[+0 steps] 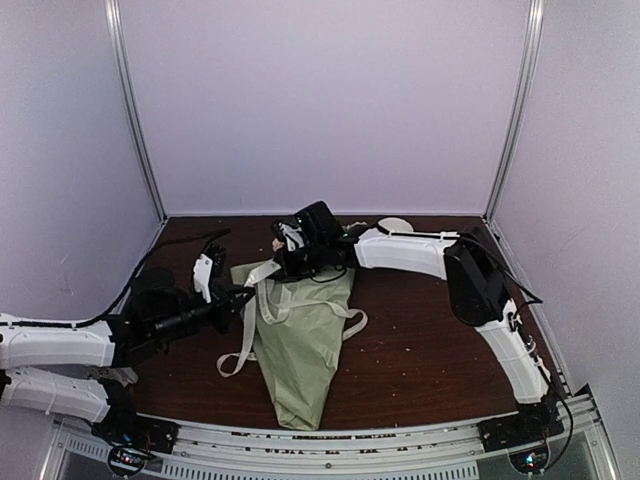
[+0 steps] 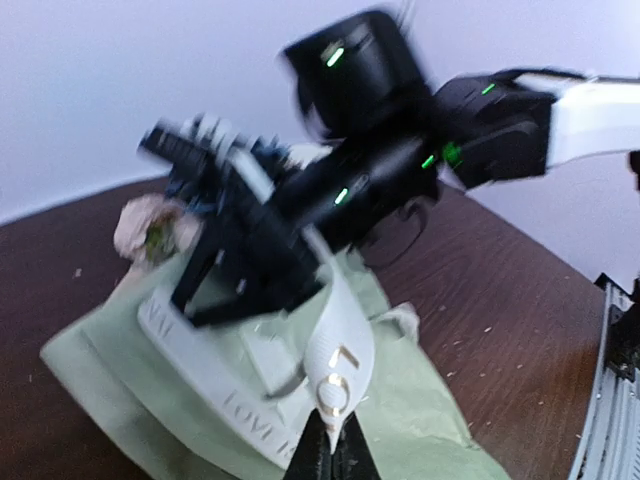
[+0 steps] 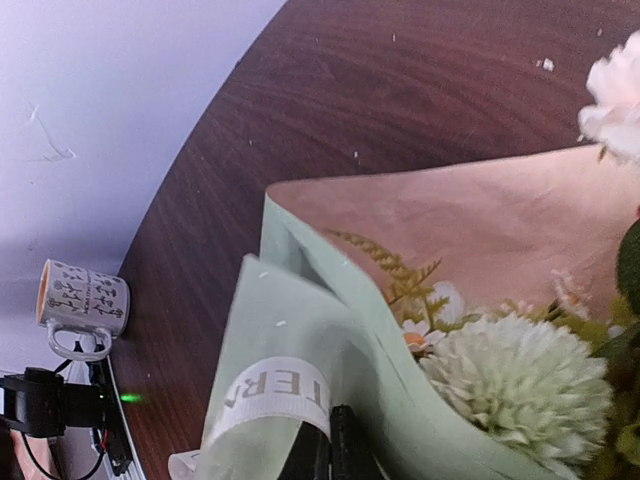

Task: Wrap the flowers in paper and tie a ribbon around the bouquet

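The bouquet (image 1: 300,360) lies on the table, a cone of sage-green paper (image 3: 300,320) with its narrow tip toward the front rail. Its tan inner face (image 3: 480,215) shows behind the flowers (image 3: 515,385), a pale round bloom with a pink one (image 3: 615,95) beyond. The cream ribbon (image 1: 243,340) crosses the cone and trails to its left. At the cone's left edge my left gripper (image 1: 243,297) (image 2: 332,440) is shut on a lettered ribbon (image 2: 340,350) end. By the wide end my right gripper (image 1: 285,262) (image 3: 330,440) is shut on the ribbon (image 3: 275,395) where it lies over a paper fold.
A patterned mug (image 3: 85,300) stands near the wall at the table's edge. A small white object (image 1: 395,225) sits at the back of the dark wooden table (image 1: 430,340). White walls close in the back and both sides.
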Motion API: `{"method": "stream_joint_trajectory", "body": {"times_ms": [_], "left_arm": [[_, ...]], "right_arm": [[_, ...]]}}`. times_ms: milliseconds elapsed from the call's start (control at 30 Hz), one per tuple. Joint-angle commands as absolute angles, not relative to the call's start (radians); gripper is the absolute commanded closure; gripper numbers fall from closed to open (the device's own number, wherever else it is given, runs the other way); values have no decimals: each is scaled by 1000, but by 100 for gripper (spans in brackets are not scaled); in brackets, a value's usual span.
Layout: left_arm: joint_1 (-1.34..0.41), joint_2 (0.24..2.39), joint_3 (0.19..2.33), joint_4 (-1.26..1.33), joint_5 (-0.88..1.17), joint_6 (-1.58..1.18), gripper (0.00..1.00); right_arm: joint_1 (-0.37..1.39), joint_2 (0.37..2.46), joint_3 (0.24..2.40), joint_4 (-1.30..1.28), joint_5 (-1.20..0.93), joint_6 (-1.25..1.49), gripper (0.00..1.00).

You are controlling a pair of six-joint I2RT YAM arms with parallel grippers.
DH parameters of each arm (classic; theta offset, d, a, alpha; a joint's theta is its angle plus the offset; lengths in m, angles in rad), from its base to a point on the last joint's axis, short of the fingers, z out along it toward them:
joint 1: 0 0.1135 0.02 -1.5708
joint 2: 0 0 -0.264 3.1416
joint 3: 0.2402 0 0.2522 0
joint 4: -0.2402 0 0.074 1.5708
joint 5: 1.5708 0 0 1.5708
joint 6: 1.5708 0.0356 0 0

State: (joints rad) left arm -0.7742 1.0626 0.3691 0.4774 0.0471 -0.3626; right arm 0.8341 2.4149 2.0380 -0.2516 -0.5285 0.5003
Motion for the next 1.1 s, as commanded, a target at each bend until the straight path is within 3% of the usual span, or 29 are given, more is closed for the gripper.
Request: {"method": "stream_joint_trajectory", "body": {"times_ms": [0,167,333,433,633,800,1067], "left_arm": [[-804,957,448,460,207,-214,100],[-847,1005,617,476,351,-184,100],[-834,1180,733,579,351,-218,100],[-765,1285,699,718,304,-336,100],[-645,1446,552,1096,230,-595,100],[-641,1493,552,961,108,-570,100],[-618,1590,569,913,139,-576,100]], "right_arm": [[854,2492,2104,-298,-531,535,100],[858,2511,2115,-312,-578,530,98],[857,2471,2102,-296,-691,530,81],[853,2399,2013,-206,-739,565,72],[823,2263,1786,50,-750,756,68],[819,2199,1730,39,-669,757,68],[779,2063,1554,131,-560,740,68]]}}
